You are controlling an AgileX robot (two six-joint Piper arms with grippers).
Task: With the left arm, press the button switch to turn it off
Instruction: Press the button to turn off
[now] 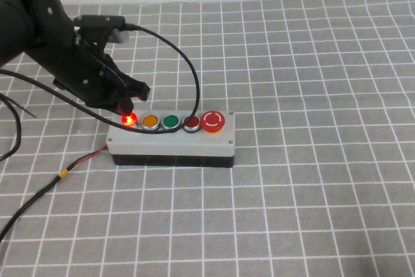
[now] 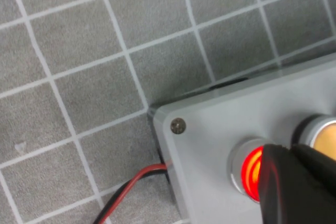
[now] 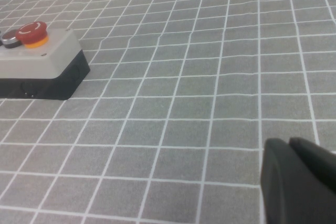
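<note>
The button switch [image 1: 130,120] glows bright red at the left end of the row of five on the grey box [image 1: 170,139]. My left gripper [image 1: 127,105] hangs from the black left arm [image 1: 45,37], shut, with its tip right over the glowing button. In the left wrist view the black fingertips [image 2: 294,182] cover part of the glowing button switch [image 2: 251,170]; I cannot tell if they touch it. My right gripper [image 3: 296,179] is shut and empty over bare cloth, well to the right of the box [image 3: 39,59], out of the high view.
Beside the switch stand an orange button [image 1: 150,121], a green one [image 1: 170,121], a darker red one [image 1: 192,122] and a large red mushroom button [image 1: 213,121]. A black cable [image 1: 188,69] loops over the box. Red-black wires [image 1: 78,161] trail off left. Grey checked cloth covers the table.
</note>
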